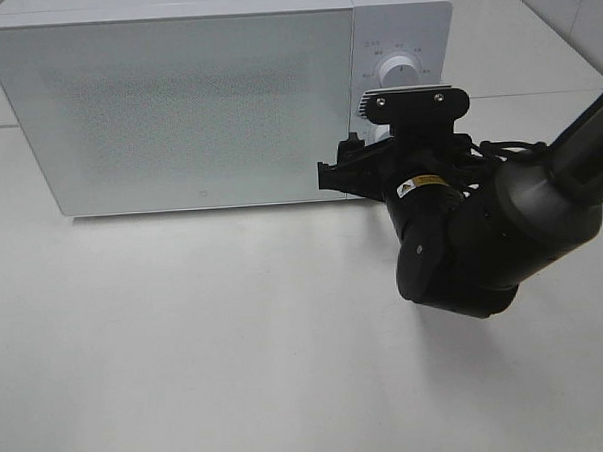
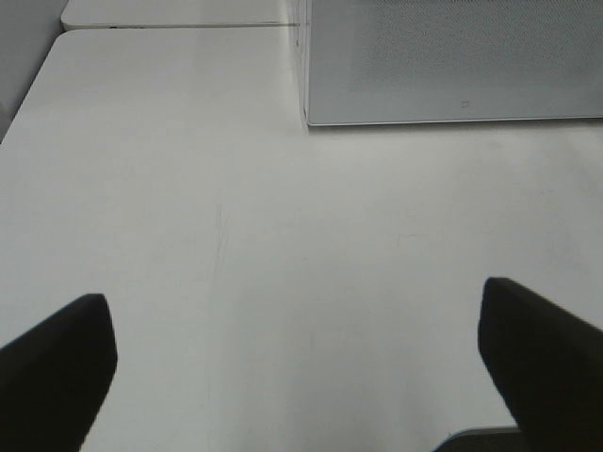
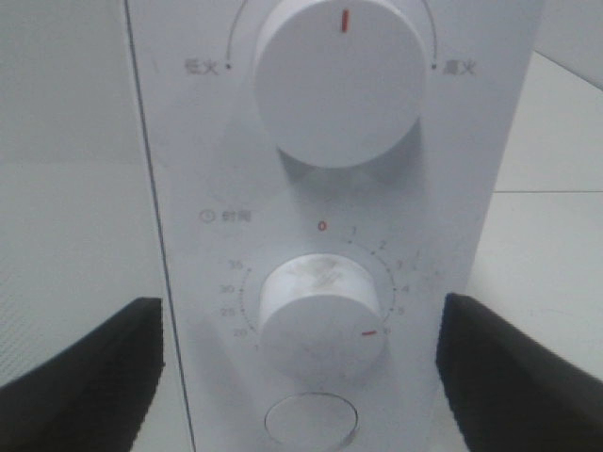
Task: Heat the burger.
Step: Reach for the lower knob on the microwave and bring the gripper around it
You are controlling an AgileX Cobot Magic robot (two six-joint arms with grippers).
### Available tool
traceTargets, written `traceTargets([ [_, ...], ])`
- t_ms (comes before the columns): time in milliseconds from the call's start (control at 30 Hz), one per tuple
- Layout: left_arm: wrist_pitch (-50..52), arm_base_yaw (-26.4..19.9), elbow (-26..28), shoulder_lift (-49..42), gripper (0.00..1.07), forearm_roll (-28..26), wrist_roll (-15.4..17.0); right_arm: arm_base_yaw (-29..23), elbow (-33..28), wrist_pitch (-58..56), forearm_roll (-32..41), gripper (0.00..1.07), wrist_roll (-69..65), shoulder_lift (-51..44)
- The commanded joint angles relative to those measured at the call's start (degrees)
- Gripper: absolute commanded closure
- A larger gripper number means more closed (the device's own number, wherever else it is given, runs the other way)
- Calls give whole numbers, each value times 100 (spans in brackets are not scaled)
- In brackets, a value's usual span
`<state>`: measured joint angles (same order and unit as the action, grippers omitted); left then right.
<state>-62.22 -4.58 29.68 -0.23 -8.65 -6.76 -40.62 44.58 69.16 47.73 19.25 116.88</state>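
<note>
The burger is out of view. The white microwave (image 1: 176, 101) stands at the back of the table with its frosted door shut, hiding its inside. My right gripper (image 1: 354, 169) is up against the microwave's control panel. In the right wrist view that gripper (image 3: 301, 315) is open, its dark fingers (image 3: 85, 377) standing wide on either side of the lower timer knob (image 3: 320, 315) without touching it. The knob's red mark points to the lower right. My left gripper (image 2: 297, 367) is open above the bare table (image 2: 236, 235), holding nothing.
An upper power knob (image 3: 330, 75) with its red mark pointing up sits above the timer knob, and a round button (image 3: 311, 424) sits below. The right arm's bulky wrist (image 1: 462, 239) hangs over the table in front of the panel. The microwave's corner (image 2: 306, 118) lies ahead of the left gripper.
</note>
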Motion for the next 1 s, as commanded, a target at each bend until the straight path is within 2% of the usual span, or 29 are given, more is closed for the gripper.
traceTargets([
  [33,69,-17,0,-109,7,-23,23,57,132,550,-29,31,34,86],
  [433,69,-17,0,-109,7,-23,23,258,367,447,-172,31,34,246],
  [667,69,-17,0,-109,7,-23,23,327,367,378,-241,35,-29,264],
  [767,69,-17,0,-109,7,-23,23,327,367,338,-327,41,-29,264],
  [800,69,-17,0,-109,7,-23,23,327,367,327,-327,49,-29,264],
  [867,69,-17,0,-109,7,-23,23,327,367,327,-327,53,-29,264],
  [900,69,-17,0,-109,7,-23,23,327,367,275,-327,62,-34,264],
  [933,69,-17,0,-109,7,-23,23,327,367,275,-327,62,-34,264],
  [967,69,-17,0,-109,7,-23,23,327,367,235,-327,74,-52,264],
  [1000,69,-17,0,-109,7,-23,23,327,367,212,-327,79,-74,264],
])
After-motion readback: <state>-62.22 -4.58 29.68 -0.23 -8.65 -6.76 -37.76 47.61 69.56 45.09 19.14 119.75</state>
